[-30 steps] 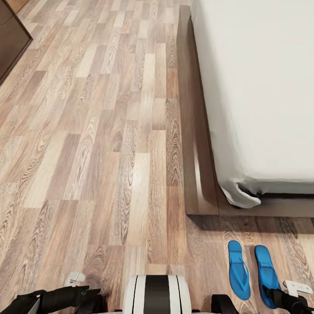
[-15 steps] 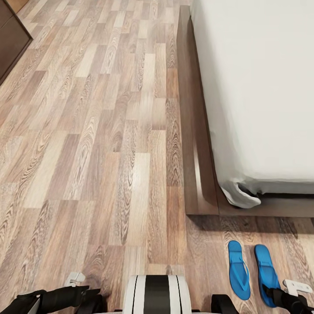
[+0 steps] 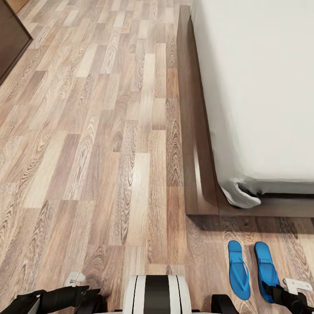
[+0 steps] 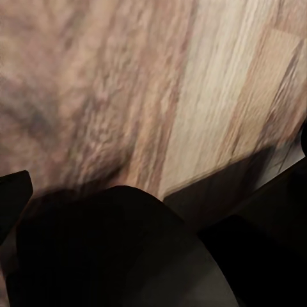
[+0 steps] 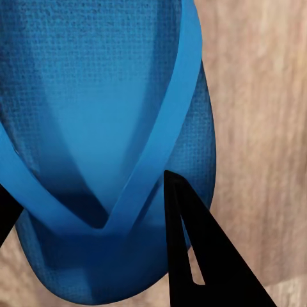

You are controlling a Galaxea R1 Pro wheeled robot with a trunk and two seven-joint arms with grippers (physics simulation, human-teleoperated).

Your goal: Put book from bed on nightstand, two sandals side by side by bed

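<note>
Two bright blue sandals lie side by side on the wood floor just off the foot corner of the bed. The left sandal lies free. My right gripper is down on the near end of the right sandal. In the right wrist view that sandal is very close, and my right gripper has its dark fingers on either side of the V-shaped strap, shut on it. The grey mattress is bare where I see it. The book is out of view. My left arm hangs low at the near left.
A dark-brown cabinet corner stands at the far left; I cannot tell which cabinet it is. Wood-plank floor stretches between it and the bed frame. My own base sits at the near edge. The left wrist view is blurred floor and dark arm parts.
The right sandal and my right gripper have shifted together slightly toward the bed. The left sandal, the bed and the view have not moved.
</note>
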